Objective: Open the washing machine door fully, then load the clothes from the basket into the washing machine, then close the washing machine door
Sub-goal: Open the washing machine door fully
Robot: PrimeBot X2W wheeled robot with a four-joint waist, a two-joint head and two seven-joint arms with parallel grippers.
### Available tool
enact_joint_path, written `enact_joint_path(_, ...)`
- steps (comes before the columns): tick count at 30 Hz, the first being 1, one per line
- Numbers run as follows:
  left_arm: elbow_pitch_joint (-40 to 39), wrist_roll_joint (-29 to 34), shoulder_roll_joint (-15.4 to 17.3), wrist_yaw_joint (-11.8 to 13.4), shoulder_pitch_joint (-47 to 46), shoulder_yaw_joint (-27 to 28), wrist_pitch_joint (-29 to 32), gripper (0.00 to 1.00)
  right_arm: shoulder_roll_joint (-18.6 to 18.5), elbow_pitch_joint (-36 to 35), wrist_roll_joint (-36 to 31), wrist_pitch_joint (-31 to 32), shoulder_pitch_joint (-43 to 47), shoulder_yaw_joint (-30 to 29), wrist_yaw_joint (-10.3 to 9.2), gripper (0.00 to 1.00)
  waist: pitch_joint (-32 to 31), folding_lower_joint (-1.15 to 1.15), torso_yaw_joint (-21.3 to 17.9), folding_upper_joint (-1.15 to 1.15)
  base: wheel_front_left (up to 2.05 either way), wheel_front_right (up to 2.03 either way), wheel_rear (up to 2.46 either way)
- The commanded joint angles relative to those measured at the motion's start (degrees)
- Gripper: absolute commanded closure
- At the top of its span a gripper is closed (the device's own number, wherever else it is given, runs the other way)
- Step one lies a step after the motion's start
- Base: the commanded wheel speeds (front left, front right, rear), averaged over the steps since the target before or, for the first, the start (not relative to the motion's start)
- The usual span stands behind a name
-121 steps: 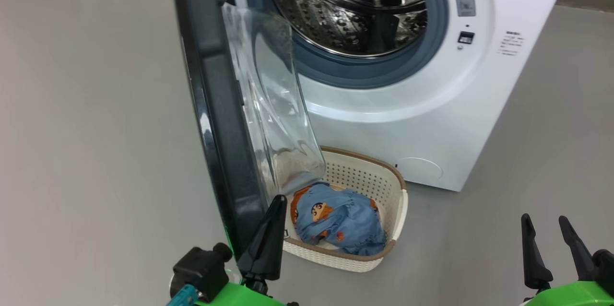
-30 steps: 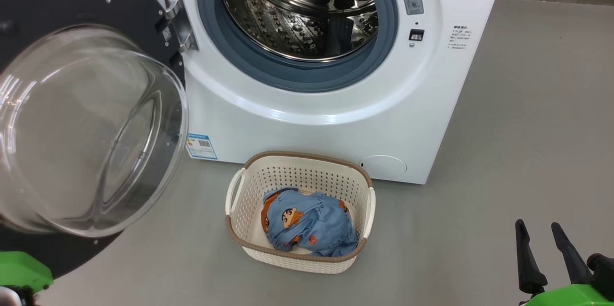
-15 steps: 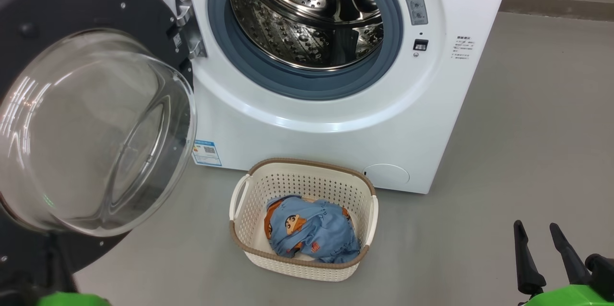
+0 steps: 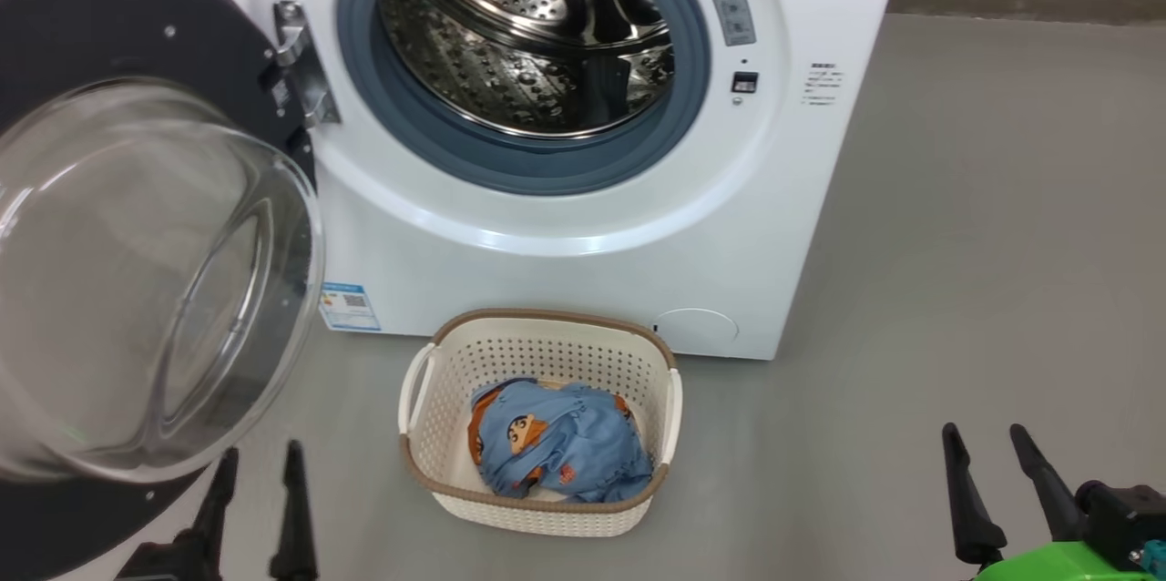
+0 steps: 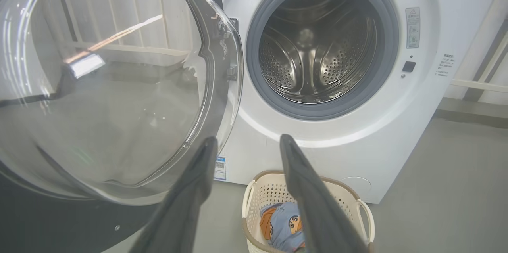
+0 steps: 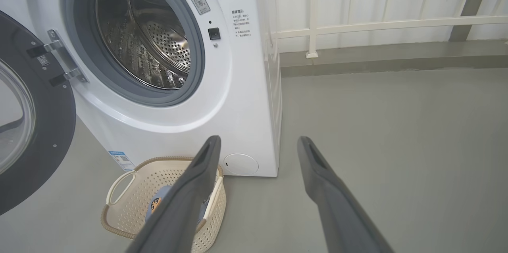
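Obs.: the washing machine door [image 4: 137,235] stands swung wide on its hinge [image 4: 301,62] at the left of the washing machine [image 4: 583,235], its porthole glass bulging toward you. The mouth and the steel drum [image 4: 528,35] are therefore unobstructed. I judge the opening step done and loading next. Your left gripper [image 4: 260,452] sits low, close beside the door's bottom edge, with its fingers parted and nothing between them. That is a released posture, which fits being finished with the door; whether it touches the rim cannot be confirmed. Your right gripper [image 4: 984,429] hovers at the lower right over bare floor [image 4: 956,244], well apart from everything. Its jaws are spread wide and empty, and it looks parked clear of the work. The basket [image 4: 547,319] sits on the floor directly in front of the machine, below the mouth and near the round lower cover [image 4: 695,328], presumably to keep the lift to the drum short. The clothes [image 4: 565,444] lie bunched in the basket's bottom; none are visible in the drum. Count: one machine, one door, one basket with two side handles, two grippers of two fingers each, one blue energy label [image 4: 349,305], one lower cover. Clothes: one heap; you cannot tell how many garments it holds.
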Motion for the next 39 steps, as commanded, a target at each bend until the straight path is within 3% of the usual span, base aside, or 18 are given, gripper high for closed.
enact_joint_path(1, -1.0, 0.6, 0.7, -0.3, -2.2, 1.6, -0.2, 0.00, -0.9, -1.7, -1.0, 0.0, -1.5, 2.0, 0.32, 0.00, 0.1, 0.00, -1.8, 0.00, 0.00, 0.00, 0.00)
enact_joint_path(12, 1.0, 0.5, -0.3, -0.9, -3.6, 0.9, -0.8, 0.00, -0.9, -2.0, -2.1, 0.4, -1.7, 4.4, 0.32, 0.00, 0.8, 0.00, -7.8, 0.00, 0.00, 0.00, 0.00)
enact_joint_path(19, 2.0, 1.1, -0.2, 0.0, -4.6, 1.5, -1.0, 0.00, -0.9, -2.5, -2.2, 0.6, -2.2, 5.2, 0.32, 0.00, 2.2, 0.00, -10.2, 0.00, 0.00, 0.00, 0.00)
enact_joint_path(39, 2.2, 2.9, -1.8, -0.7, -5.9, 3.8, -1.4, 0.00, -0.9, -2.1, -2.3, 0.3, -2.8, 5.0, 0.32, 0.00, 3.1, 0.00, -11.2, 0.00, 0.00, 0.00, 0.00)
